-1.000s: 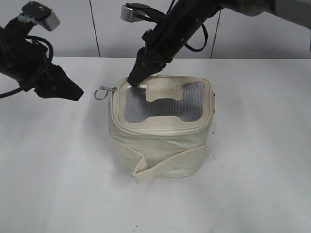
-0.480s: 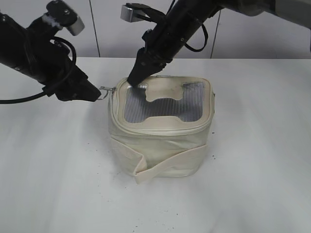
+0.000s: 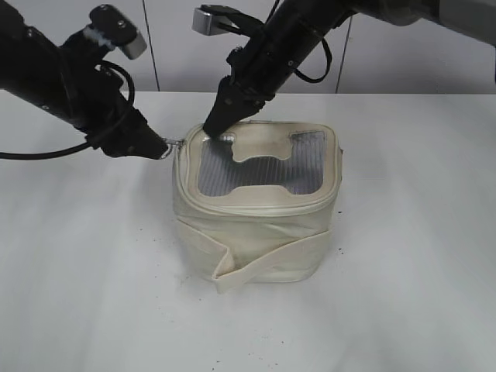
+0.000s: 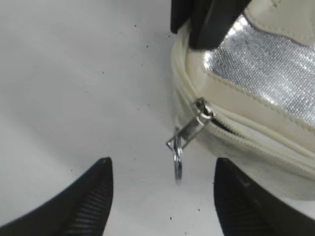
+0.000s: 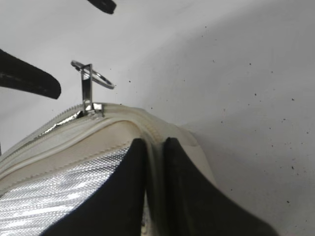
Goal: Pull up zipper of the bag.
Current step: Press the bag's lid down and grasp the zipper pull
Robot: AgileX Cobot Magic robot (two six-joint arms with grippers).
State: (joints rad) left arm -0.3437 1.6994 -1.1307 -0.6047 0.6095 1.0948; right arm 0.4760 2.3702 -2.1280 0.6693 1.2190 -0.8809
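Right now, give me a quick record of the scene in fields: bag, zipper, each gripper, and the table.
bag: cream fabric bag, upright on the table, grey ribbed top
zipper: silver pull with ring sticks out at the bag's left rear corner; a short gap in the track shows behind the slider
left gripper: open, fingers either side of the ring, not touching it
right gripper: nearly shut, fingertips pressed on the bag's rim near the same corner
table: white, with small dark specks

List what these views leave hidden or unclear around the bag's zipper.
- Exterior view: the zipper pull's ring is partly covered by the left claw, so contact is unclear.
- Left wrist view: the zipper track is cut off by the right edge.
- Right wrist view: the right claw hides the bag rim under it.
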